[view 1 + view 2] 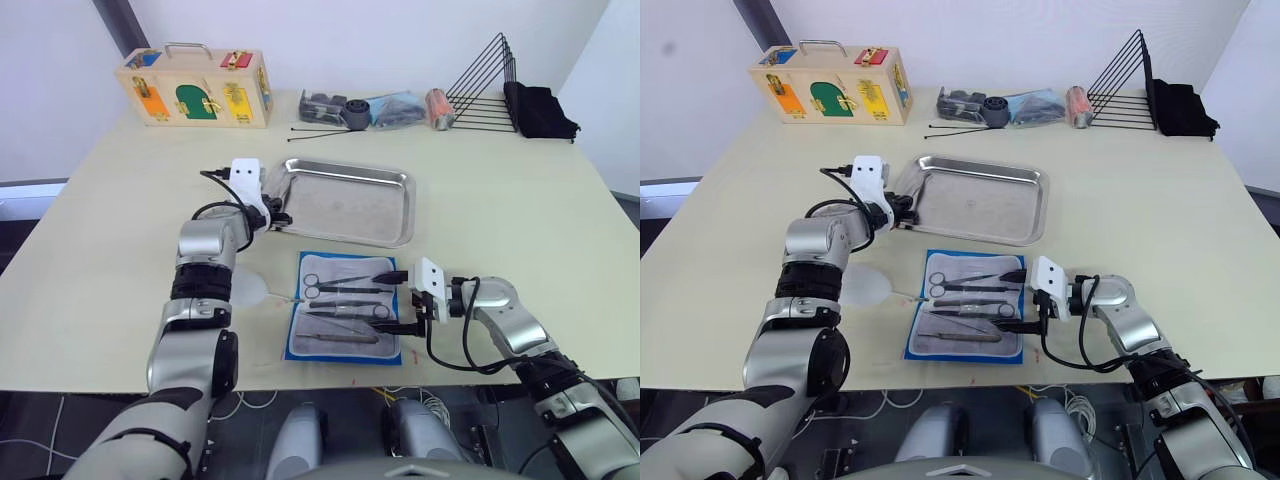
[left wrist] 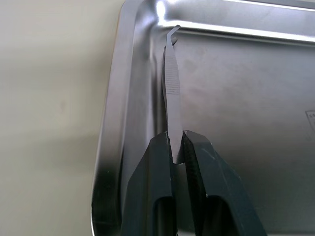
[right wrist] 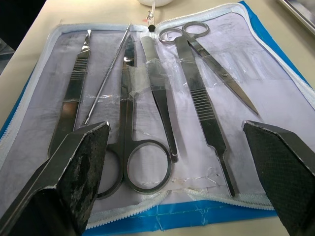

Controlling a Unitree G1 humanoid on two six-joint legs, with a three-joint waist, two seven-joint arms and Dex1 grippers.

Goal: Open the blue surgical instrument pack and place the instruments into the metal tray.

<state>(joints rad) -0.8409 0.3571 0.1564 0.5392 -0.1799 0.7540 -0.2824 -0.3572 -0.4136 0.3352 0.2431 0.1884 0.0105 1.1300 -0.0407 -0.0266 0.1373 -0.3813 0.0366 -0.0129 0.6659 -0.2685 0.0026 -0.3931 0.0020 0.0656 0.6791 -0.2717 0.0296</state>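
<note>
Currently the left claw [image 2: 178, 147] is clenched on a thin silver-grey bent-tip forceps [image 2: 171, 83], pinching it near its blunt end while the hooked tip reaches into the corner of the shallow shiny steel tray with a rolled rim [image 1: 400, 232]. From the head views this claw sits at the tray's left end, just over the rim. The tray lies in the middle of the pale cream surface [image 1: 100, 250].

Just in front of the tray, towards the robot, the flat bright-blue instrument pack [image 1: 344, 310] lies unzipped and spread flat, its grey-white lining facing up. Remaining silver metal instruments [image 3: 147, 98] rest on the lining under clear sleeves: two pairs of ring-handled scissors [image 3: 138, 162], a slim probe [image 3: 110, 66], a flat-handled tool and ribbed forceps.

The right claw [image 3: 177, 162] is released, its two black fingers [image 3: 74, 167] spread wide at the right-hand edge of the pack, hovering over the instruments without touching any.

A round white flat patch [image 1: 247, 289] lies on the surface just left of the pack. Along the far edge stand a wooden latch box [image 1: 195, 88] and a black wire rack [image 1: 485, 90].
</note>
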